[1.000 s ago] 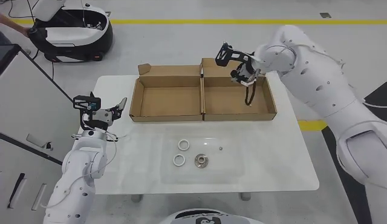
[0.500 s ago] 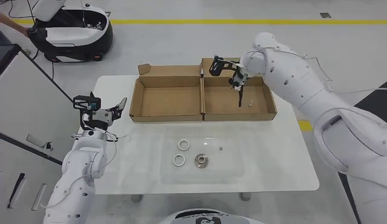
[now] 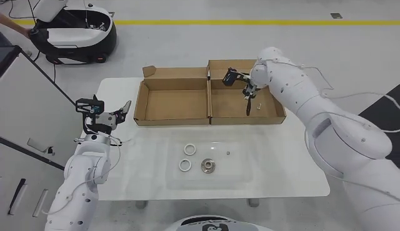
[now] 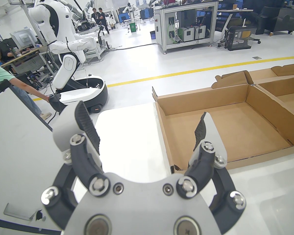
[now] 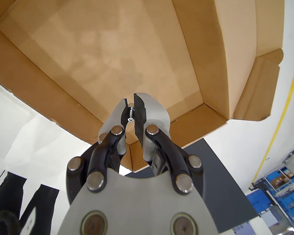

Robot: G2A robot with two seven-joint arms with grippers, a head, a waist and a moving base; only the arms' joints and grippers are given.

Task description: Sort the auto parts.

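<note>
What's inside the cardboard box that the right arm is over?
The box shows a cardboard floor, with a small metal part lying in it. The right claw hangs above, shut on a small screw. The floor patch behind the claw is covered.

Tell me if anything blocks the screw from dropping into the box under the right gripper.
Nothing visible does. The right gripper holds the screw in its jaws above the open cardboard box, with nothing between them.

Top camera high, looking down on the whole surface (image 3: 281,168), left wrist camera low, facing across the left box (image 4: 235,128), right wrist camera tight over the right box (image 5: 100,37), both boxes shared with top.
</note>
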